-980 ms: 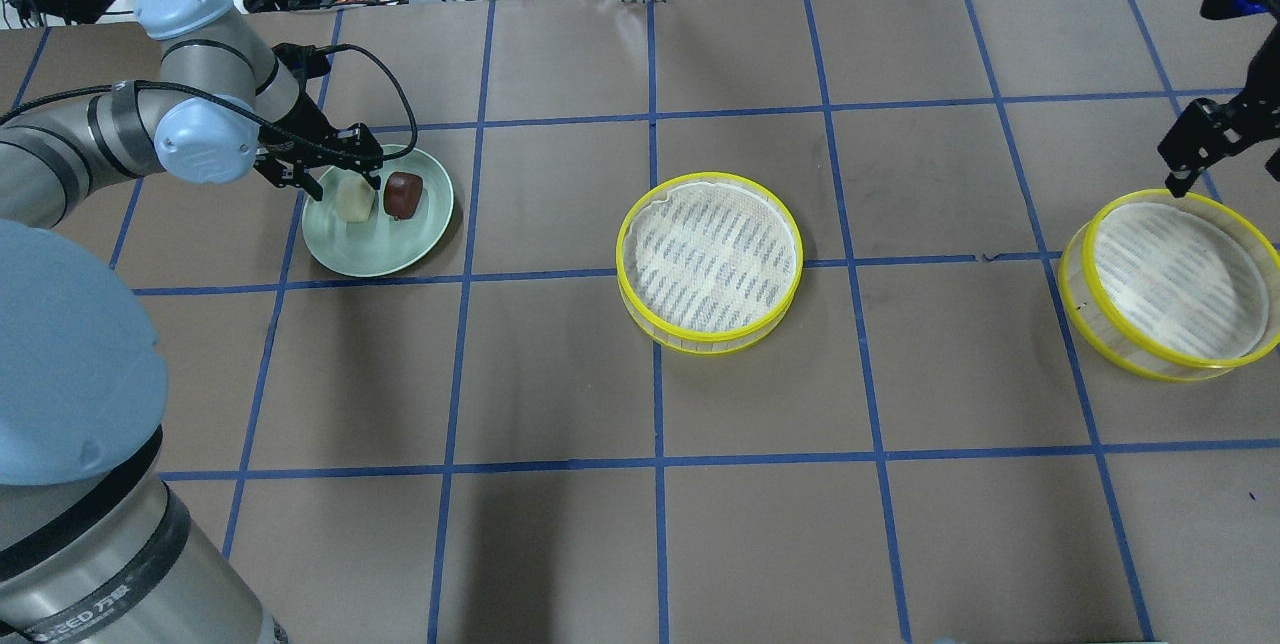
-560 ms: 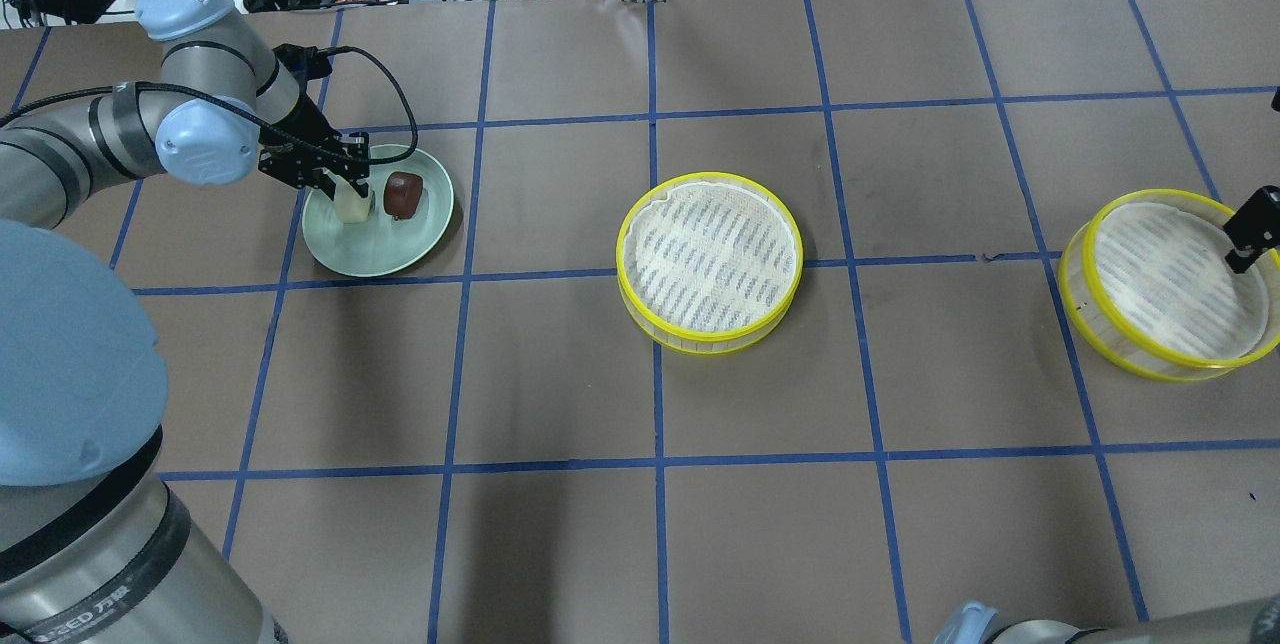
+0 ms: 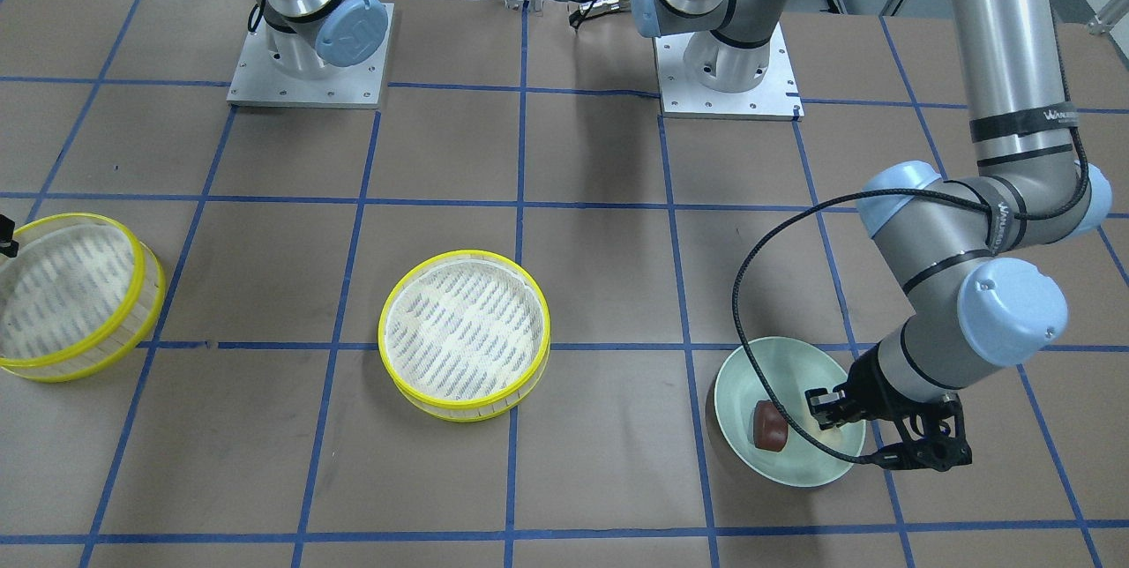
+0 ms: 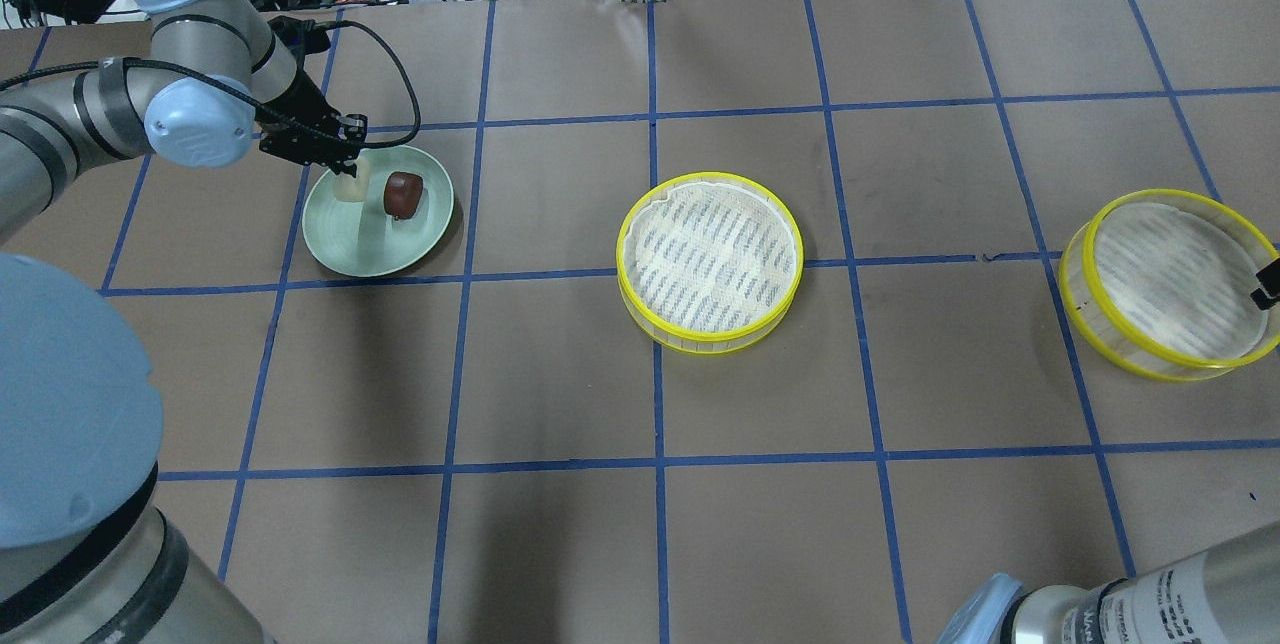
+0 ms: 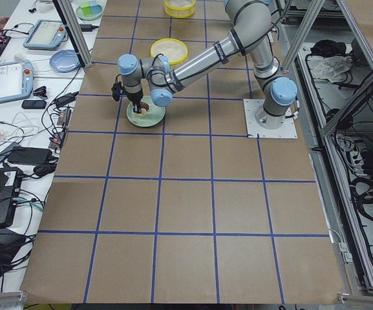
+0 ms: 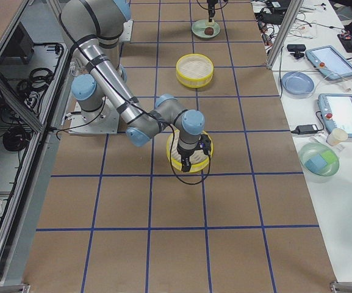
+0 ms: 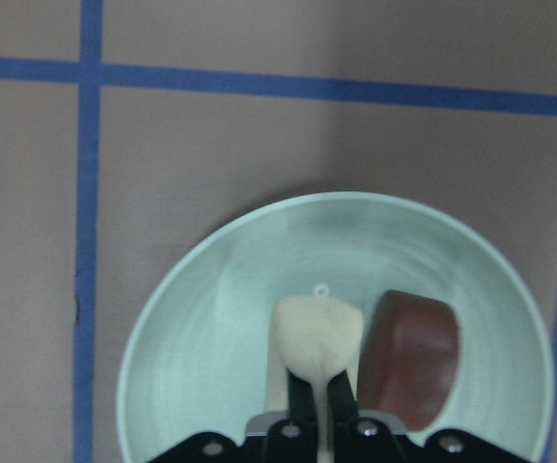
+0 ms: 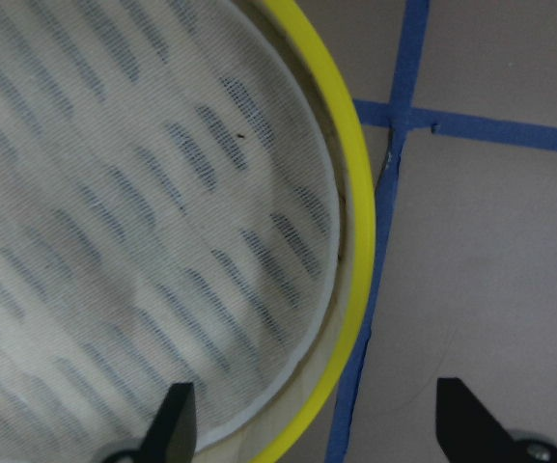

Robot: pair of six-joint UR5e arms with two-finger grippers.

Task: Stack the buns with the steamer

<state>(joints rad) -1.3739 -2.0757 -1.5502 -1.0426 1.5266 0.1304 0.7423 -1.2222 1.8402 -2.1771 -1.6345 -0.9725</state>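
One cream-white bun point(image 7: 317, 333) is being clenched by the left gripper point(image 7: 321, 391) over the green plate point(image 7: 210, 338); the slim pinch could let it slip onto the reddish-brown bun point(image 7: 413, 357).

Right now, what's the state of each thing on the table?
left gripper, shut on the cream-white bun.
cream-white bun, gripped, over the pale green plate.
reddish-brown bun, loose on the plate.
right gripper, open, straddling the right-side steamer rim.
right-side steamer, no buns inside.
centre steamer, no buns inside.
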